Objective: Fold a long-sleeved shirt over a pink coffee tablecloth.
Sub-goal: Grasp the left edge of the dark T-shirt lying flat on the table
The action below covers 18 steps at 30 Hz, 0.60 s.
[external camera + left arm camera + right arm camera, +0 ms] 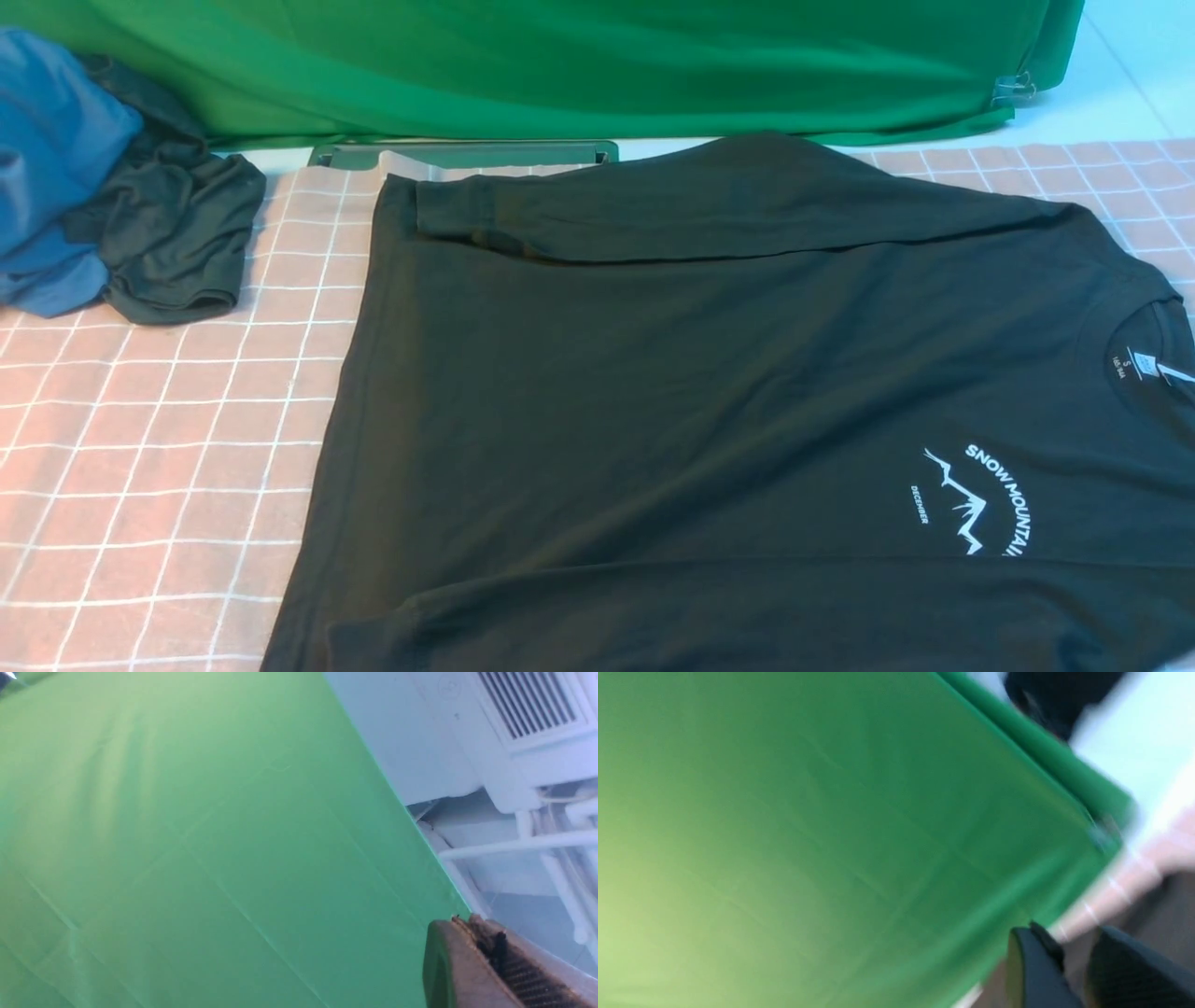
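The black long-sleeved shirt (700, 373) lies flat on the pink coffee tablecloth (140, 448), collar and white neck label to the right, "SNOW MOUNTAIN" print facing up. One sleeve (700, 210) is folded across its far edge, and another fold runs along the near edge. Neither gripper shows in the front view. The left gripper (469, 921) is raised, facing the green backdrop, fingertips together with nothing between them. In the blurred right wrist view the right gripper (1069, 942) is open and empty, above the tablecloth's far edge (1134, 882).
A bright green cloth (560, 65) hangs across the back, held by a metal clip (1013, 89). A blue garment (47, 159) and a smaller dark grey-green garment (177, 233) lie bunched at the far left. A green board edge (467, 154) lies behind the shirt.
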Each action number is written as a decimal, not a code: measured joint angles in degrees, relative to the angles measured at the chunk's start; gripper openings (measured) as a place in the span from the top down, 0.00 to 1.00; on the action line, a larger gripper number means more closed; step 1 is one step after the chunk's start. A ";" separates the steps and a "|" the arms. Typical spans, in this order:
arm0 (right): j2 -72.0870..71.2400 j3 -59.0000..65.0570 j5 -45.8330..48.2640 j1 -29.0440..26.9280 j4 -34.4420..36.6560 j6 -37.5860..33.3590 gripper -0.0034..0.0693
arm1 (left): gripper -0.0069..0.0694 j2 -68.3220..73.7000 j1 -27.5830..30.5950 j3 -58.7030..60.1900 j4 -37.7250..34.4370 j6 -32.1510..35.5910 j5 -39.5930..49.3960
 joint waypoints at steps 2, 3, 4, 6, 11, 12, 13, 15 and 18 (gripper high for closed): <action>1.13 -7.16 5.24 1.29 -2.33 -5.33 0.79 | 0.89 4.14 0.00 -8.37 1.81 0.12 12.66; 2.24 -10.46 8.40 1.94 -3.16 -8.18 0.83 | 0.89 7.30 0.00 -13.26 3.40 0.74 20.85; 3.28 -12.13 10.10 2.19 -3.35 -9.71 0.85 | 0.89 8.04 0.00 -14.23 3.94 0.89 24.18; 8.12 -21.05 20.06 3.05 -4.07 -18.11 0.90 | 0.89 16.98 0.00 -24.27 5.46 5.73 40.97; 22.90 -35.21 42.05 3.42 -4.71 -29.05 0.90 | 0.89 36.90 0.00 -37.66 1.84 21.25 72.05; 26.96 -37.82 47.72 3.42 -4.82 -30.73 0.90 | 0.89 42.53 0.00 -39.22 -0.13 25.20 77.69; 31.32 -39.76 52.42 3.42 -4.87 -32.66 0.90 | 0.89 46.88 0.00 -39.56 -2.17 29.32 80.48; 36.45 -41.26 57.59 3.63 -4.89 -34.70 0.90 | 0.89 52.44 -0.06 -39.02 -5.04 32.81 82.31; 40.83 -41.49 61.01 3.77 -4.89 -36.45 0.90 | 0.89 57.82 -1.98 -36.74 -6.11 35.00 81.87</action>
